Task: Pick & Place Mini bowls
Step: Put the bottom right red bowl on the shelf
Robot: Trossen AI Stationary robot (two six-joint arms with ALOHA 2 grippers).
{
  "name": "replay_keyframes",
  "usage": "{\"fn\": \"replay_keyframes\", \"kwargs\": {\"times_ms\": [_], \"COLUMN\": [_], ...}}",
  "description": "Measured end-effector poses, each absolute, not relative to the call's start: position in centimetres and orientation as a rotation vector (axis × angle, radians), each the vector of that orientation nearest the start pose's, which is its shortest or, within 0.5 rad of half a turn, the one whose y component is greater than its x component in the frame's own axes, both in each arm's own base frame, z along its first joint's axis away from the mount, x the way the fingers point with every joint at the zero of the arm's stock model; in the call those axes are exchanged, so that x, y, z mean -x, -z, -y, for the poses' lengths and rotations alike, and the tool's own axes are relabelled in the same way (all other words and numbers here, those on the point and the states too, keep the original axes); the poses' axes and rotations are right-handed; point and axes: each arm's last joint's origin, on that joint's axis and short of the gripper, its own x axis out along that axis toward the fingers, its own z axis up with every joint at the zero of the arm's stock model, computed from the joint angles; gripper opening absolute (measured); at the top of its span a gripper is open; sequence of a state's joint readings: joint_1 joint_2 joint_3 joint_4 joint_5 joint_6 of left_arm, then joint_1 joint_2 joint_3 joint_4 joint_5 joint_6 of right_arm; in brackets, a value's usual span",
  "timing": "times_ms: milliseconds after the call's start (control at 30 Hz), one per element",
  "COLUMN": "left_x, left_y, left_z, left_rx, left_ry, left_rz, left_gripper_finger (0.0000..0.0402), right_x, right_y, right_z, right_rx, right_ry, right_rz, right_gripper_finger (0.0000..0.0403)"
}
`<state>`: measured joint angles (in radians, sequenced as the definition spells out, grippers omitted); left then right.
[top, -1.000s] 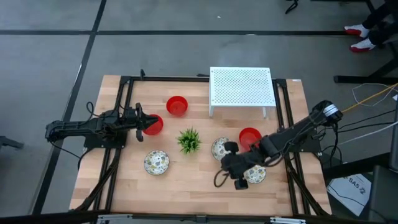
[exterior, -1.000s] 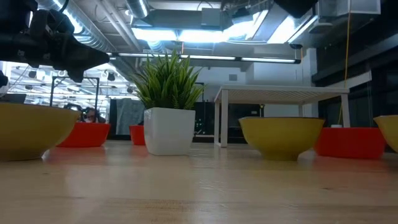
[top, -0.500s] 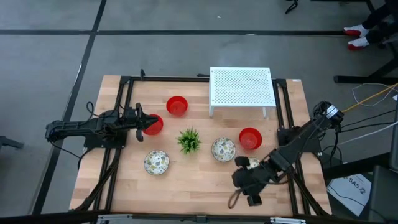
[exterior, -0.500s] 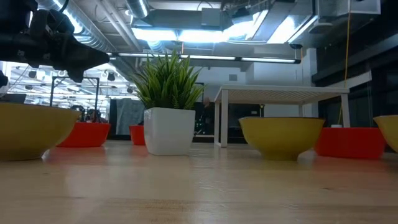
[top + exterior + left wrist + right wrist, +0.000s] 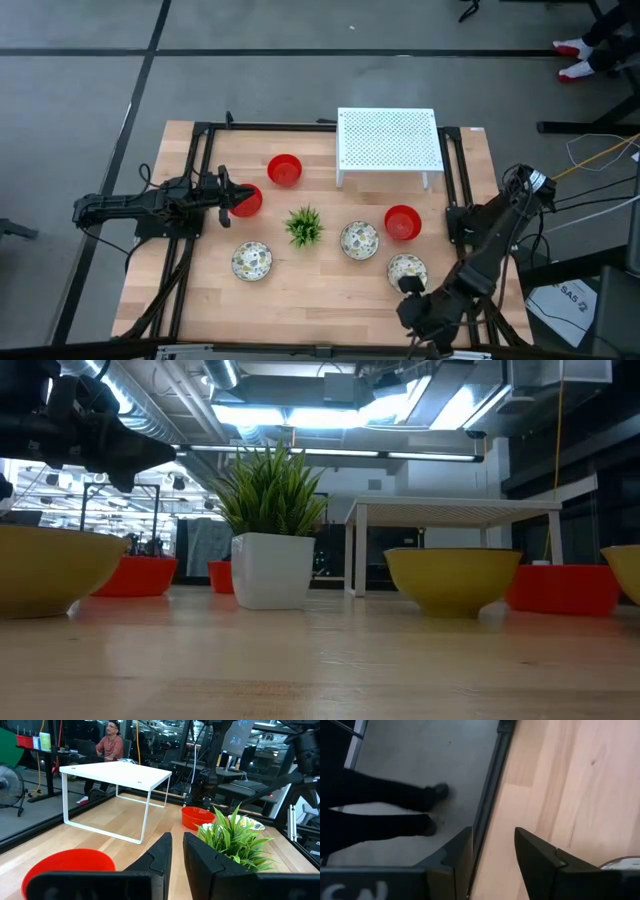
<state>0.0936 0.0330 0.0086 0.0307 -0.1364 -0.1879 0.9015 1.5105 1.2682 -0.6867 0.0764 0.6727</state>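
Red bowl (image 5: 246, 200) under left gripper (image 5: 226, 196), jaws nearly shut, empty.
Worth opening wider before straddling rim; right gripper (image 5: 418, 316) open, still moving.

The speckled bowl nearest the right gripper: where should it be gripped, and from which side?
Probably the rim of the speckled bowl, from above, one finger inside. It sits upright with its mouth open, and its round wall gives no handle. The right gripper is open, nearest it.

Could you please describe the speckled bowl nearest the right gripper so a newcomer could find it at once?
Start at the white perforated rack and come past the red bowl in front of it. The speckled bowl lies just beyond, closest to the table's near edge and farthest right of the three patterned ones.
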Motion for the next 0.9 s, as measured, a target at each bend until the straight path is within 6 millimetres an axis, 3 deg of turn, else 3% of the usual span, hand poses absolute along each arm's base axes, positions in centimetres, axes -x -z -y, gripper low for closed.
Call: {"fn": "replay_keyframes", "kwargs": {"times_ms": [300,567,767,900], "left_x": [-9.8,-9.8,-9.8,-9.8], "left_y": [-16.7,-16.7,-16.7,-16.7], "left_z": [-1.3,-1.3,-1.3,-1.3], "left_rx": [0.187,0.187,0.187,0.187], "left_ry": [-0.229,-0.229,-0.229,-0.229], "left_rz": [0.028,0.028,0.028,0.028], "left_gripper_finger": [0.0043,0.0042,0.0041,0.0044], "right_x": [-21.4,-26.7,-31.3,-33.4], "right_y": [-27.9,-25.4,-26.2,-26.7], "right_z": [-23.5,-21.7,-20.9,-20.3], "right_rx": [-0.183,-0.347,-0.399,-0.38], "right_ry": [-0.349,-0.162,0.012,0.144], "right_rz": [-1.083,-1.144,-1.128,-1.144], "right_gripper_finger": [0.0146,0.0146,0.0146,0.0146]}}
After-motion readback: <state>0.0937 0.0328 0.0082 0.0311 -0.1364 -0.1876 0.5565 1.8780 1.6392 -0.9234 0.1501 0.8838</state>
